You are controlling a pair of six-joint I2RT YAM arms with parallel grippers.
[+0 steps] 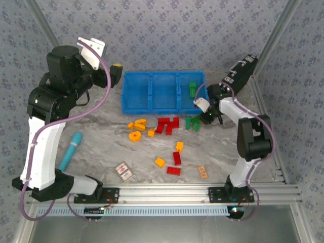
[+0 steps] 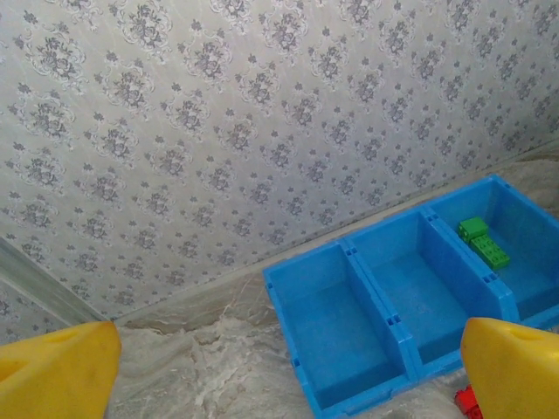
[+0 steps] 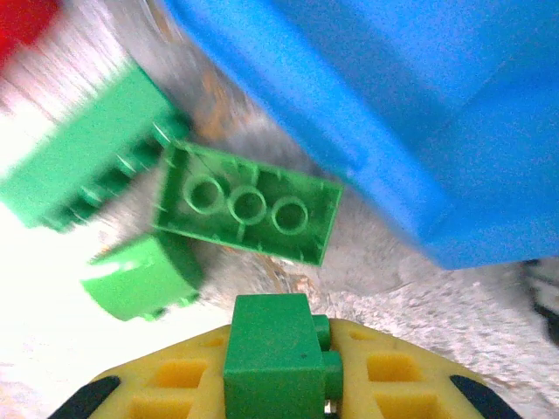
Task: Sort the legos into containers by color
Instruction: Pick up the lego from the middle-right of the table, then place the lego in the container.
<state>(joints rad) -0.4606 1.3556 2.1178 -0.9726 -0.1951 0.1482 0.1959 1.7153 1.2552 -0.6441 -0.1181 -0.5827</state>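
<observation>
Right now your right end effector (image 1: pixel 208 116) is clamped on a small green brick (image 3: pixel 275 353), just beside the loose green legos (image 1: pixel 192 122) at the right end of the blue bin (image 1: pixel 152 109). That is a sensible spot, since the bin's right compartment (image 1: pixel 185 101) already holds green pieces (image 1: pixel 192 89). Your left end effector (image 1: pixel 116 75) hangs high near the bin's left end, fingers (image 2: pixel 511 367) spread with nothing between them, kept out of the way, I'd judge, while the red bricks (image 1: pixel 167 125) and orange bricks (image 1: pixel 136 125) wait on the desk (image 1: pixel 101 147).

On the grey marbled tabletop (image 1: pixel 101 152), a turquoise cylindrical tube (image 1: pixel 71 149) lies tilted at 9 o'clock from the middle. A flat patterned card (image 1: pixel 123 171) sits at 8 o'clock and a thin orange tag (image 1: pixel 202 171) at 4 o'clock. Floral grey wallpaper (image 1: pixel 167 30) stands at 12 o'clock.
</observation>
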